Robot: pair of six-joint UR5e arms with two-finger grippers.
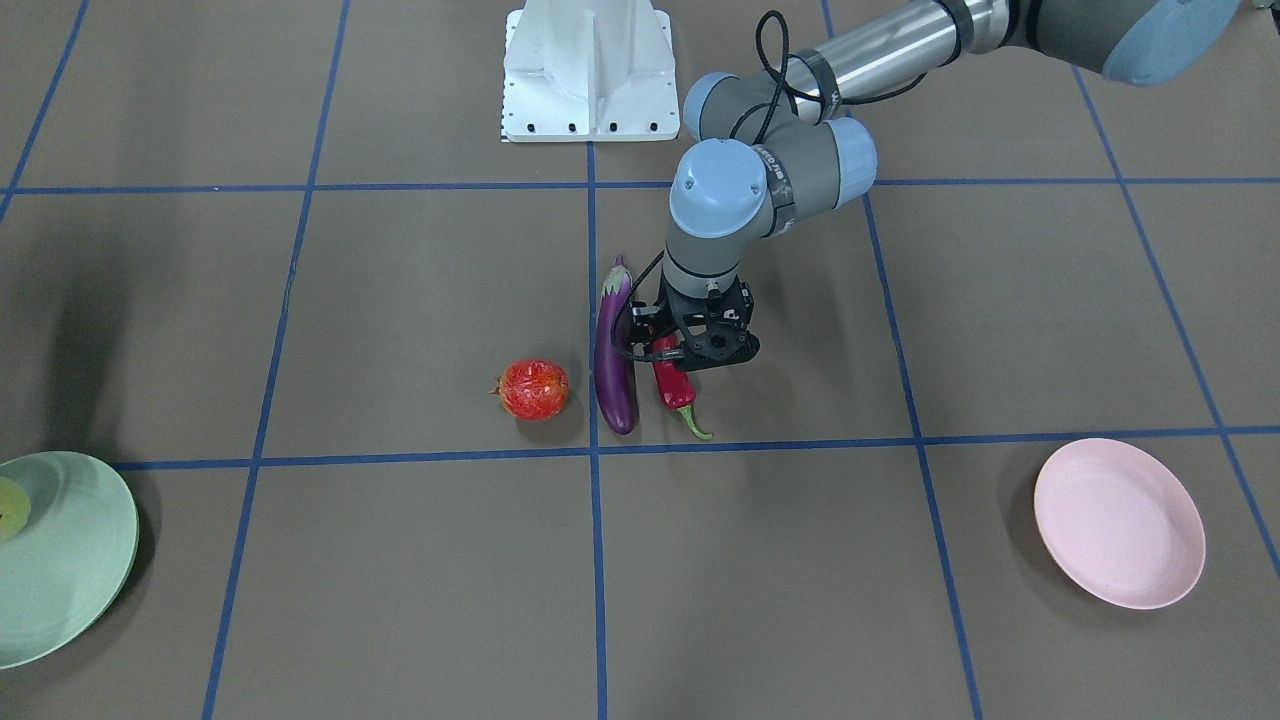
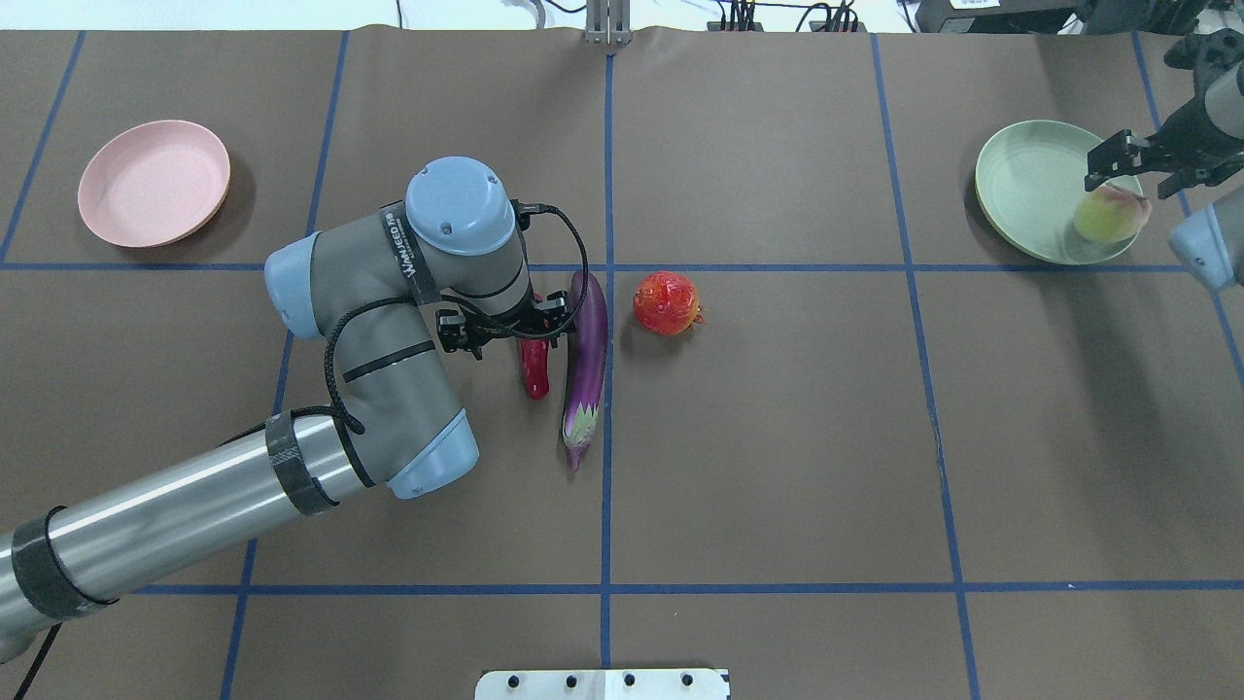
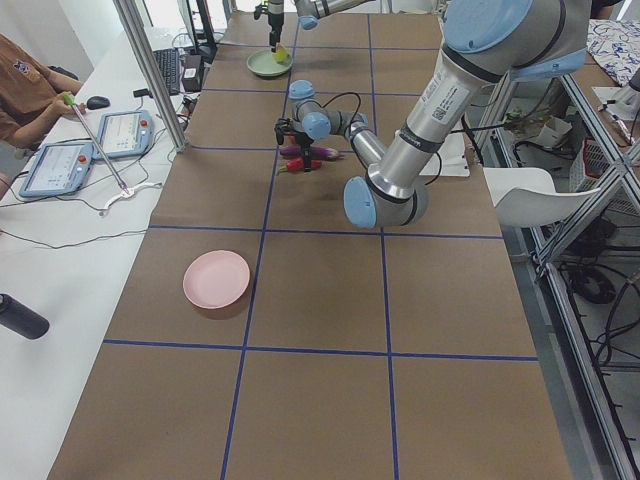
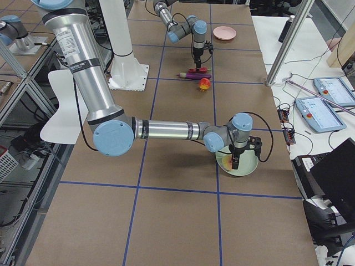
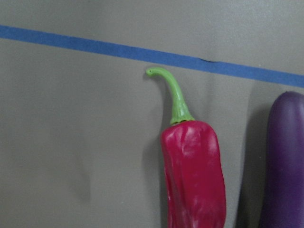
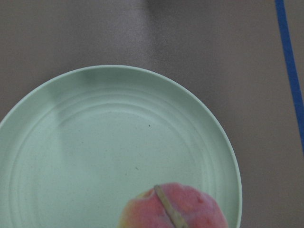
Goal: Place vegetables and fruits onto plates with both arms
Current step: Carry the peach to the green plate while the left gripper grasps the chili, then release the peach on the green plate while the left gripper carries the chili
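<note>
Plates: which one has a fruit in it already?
The pale mint green plate. It has the yellow-pink peach in it, close to its rim. The pink plate holds nothing.

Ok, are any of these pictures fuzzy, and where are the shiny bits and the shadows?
Front-facing view: the eggplant has a glossy sheen, and a wide, soft shadow darkens the table above the green plate. Left wrist view: the chili pepper looks sharp, with only a faint shadow beside it. Right wrist view: the peach at the bottom edge looks a little soft.
</note>
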